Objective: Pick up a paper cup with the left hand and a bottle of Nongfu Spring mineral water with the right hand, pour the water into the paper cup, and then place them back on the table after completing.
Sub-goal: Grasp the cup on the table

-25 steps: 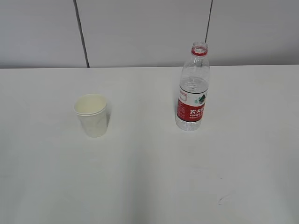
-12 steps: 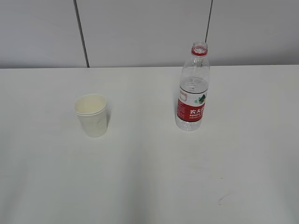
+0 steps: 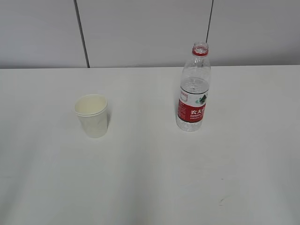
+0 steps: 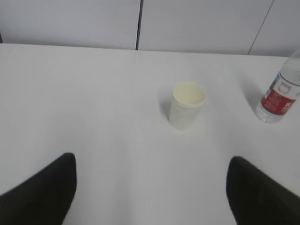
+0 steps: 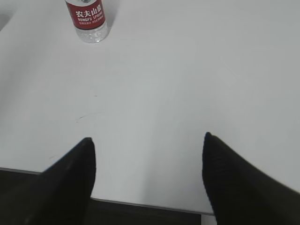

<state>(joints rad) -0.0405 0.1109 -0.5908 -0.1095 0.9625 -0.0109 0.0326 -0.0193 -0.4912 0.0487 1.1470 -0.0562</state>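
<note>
The worktop (image 3: 150,178) is a flat, matte white surface carrying a few faint marks; 1 short dark scuff shows near its front right area in the exterior view. The paper cup (image 3: 92,115) stands upright on the left half, a tapered cream-white shell with a rolled rim and an open mouth. The bottle (image 3: 193,89) stands upright on the right half, well apart from the cup: clear ribbed plastic, a red ring at the uncapped neck, and a glossy red label with white characters wrapped around the lower body. Water fills it to just above the label. Behind the worktop runs a pale grey panelled wall (image 3: 140,33) with 2 dark vertical seams. The left pincer (image 4: 150,187) hangs above bare worktop on the near side of the cup, its 2 black fingers spread wide and pinching nothing. The right pincer (image 5: 147,180) sits over the near edge of the worktop, its 2 black, finely textured fingers also spread wide and pinching nothing, with the bottle far ahead at the upper left of the right wrist view.
</note>
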